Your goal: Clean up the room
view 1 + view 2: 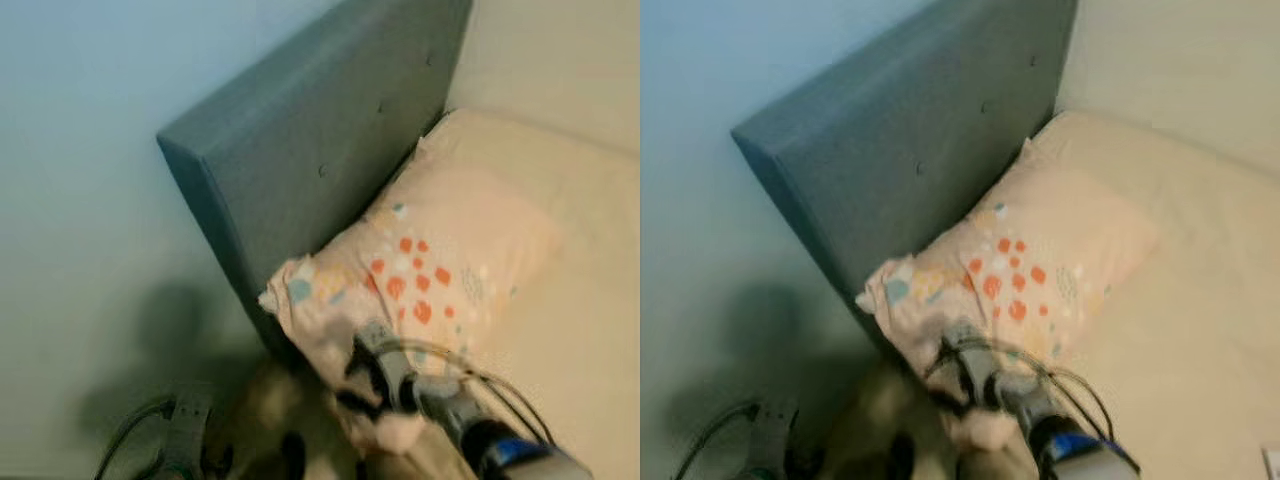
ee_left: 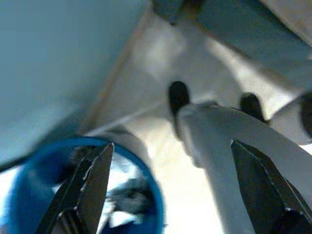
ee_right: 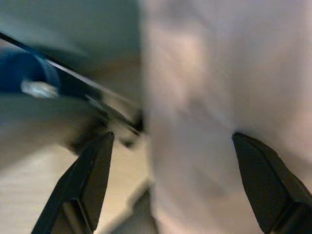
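Note:
A pale pink pillow (image 1: 440, 260) with orange and blue spots lies on the cream bed (image 1: 580, 330), leaning against the teal headboard (image 1: 310, 150). My right gripper (image 1: 358, 375) is at the pillow's near corner, at the bed's edge. In the right wrist view its fingers (image 3: 92, 175) stand wide apart, open, with pink pillow cloth (image 3: 204, 97) between and ahead of them. My left arm (image 1: 185, 430) hangs low beside the bed. The left gripper (image 2: 170, 195) is open with nothing between its fingers.
A pale wall (image 1: 80, 200) stands left of the headboard, with a narrow shaded gap of floor (image 1: 150, 370) between. In the left wrist view a blue bucket (image 2: 148, 175) with crumpled stuff inside stands on the light floor beside my own leg (image 2: 219, 146).

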`<state>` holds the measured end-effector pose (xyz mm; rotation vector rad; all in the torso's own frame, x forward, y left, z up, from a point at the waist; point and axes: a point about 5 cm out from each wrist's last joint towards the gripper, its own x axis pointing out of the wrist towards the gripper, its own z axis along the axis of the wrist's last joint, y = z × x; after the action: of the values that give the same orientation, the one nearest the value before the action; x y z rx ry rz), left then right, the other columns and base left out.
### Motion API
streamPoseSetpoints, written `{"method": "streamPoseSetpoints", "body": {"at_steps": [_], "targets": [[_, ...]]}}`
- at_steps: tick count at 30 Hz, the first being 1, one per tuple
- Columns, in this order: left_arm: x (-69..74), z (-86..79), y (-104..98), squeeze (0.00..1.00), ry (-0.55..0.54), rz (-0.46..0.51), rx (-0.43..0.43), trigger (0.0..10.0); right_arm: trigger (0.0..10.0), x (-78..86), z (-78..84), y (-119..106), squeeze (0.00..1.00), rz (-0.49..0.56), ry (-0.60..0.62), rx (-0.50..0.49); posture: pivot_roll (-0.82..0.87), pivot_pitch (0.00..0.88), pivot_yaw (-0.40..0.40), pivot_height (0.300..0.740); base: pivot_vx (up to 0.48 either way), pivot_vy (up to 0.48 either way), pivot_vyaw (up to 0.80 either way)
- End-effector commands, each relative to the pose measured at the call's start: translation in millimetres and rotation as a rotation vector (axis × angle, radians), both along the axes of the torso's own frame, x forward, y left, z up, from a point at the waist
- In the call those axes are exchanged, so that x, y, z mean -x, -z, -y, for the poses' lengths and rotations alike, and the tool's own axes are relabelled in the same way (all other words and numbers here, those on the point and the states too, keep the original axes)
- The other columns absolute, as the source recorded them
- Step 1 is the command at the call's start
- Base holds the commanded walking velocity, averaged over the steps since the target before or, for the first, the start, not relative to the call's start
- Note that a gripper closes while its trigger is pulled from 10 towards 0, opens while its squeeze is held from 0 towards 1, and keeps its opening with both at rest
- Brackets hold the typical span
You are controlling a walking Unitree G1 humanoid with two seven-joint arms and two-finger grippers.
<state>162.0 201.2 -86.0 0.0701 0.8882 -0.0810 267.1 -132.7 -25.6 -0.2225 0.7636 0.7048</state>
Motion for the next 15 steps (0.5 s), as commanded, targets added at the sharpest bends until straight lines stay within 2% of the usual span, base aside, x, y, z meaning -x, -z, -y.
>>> {"method": "streamPoseSetpoints", "body": {"at_steps": [1, 5, 6, 7, 8, 10, 12, 14, 15], "targets": [[7.9, -1.2, 2.8, 0.00, -0.003, -0.015, 0.001, 10.0, 10.0, 7.5, -4.6, 7.4, 0.00, -0.050, 0.031, -0.002, -0.10, 0.165, 0.084, 0.695, 0.000, 0.000, 0.00], [15.8, 1.9, 5.0, 0.00, 0.000, -0.008, 0.013, 10.0, 10.0, 10.5, -4.3, 11.8, 0.00, -0.046, -0.003, 0.096, -0.08, 0.211, 0.085, 0.695, 0.000, 0.000, 0.00], [20.4, 3.5, 5.6, 0.00, 0.002, 0.006, 0.026, 10.0, 10.0, 9.0, -3.0, 11.4, 0.00, -0.038, 0.017, 0.109, -0.06, 0.252, 0.087, 0.695, 0.000, 0.000, 0.00], [23.4, 4.6, 5.8, 0.00, 0.003, 0.015, 0.035, 10.0, 10.0, 7.8, -2.2, 10.9, 0.00, -0.033, 0.037, 0.112, -0.06, 0.252, 0.087, 0.695, 0.000, 0.000, 0.00], [28.0, 6.8, 5.6, 0.00, 0.013, 0.035, 0.044, 10.0, 10.0, 7.2, -5.6, 9.4, 0.00, -0.056, 0.060, 0.042, -0.03, 0.296, 0.083, 0.695, 0.000, 0.000, 0.00], [35.3, 9.4, 5.3, 0.00, 0.026, 0.056, 0.053, 10.0, 10.0, 7.9, -12.3, 7.4, 0.00, -0.096, 0.072, -0.078, -0.01, 0.320, 0.082, 0.695, 0.000, 0.000, 0.00], [38.4, 10.2, 5.3, 0.00, 0.029, 0.061, 0.055, 10.0, 10.0, 8.7, -13.8, 7.3, 0.00, -0.107, 0.072, -0.108, -0.01, 0.320, 0.082, 0.695, 0.000, 0.000, 0.00], [41.5, 8.8, 4.9, 0.00, 0.027, 0.067, 0.052, 10.0, 10.0, 8.8, -17.2, 6.7, 0.00, -0.103, 0.025, -0.095, 0.00, 0.346, 0.080, 0.695, 0.000, 0.000, 0.00], [53.3, 5.2, 3.3, 0.00, 0.030, 0.082, 0.042, 10.0, 10.0, 8.6, -13.5, 8.3, 0.00, -0.074, -0.040, 0.027, 0.02, 0.387, 0.077, 0.695, 0.000, 0.000, 0.00]]}}
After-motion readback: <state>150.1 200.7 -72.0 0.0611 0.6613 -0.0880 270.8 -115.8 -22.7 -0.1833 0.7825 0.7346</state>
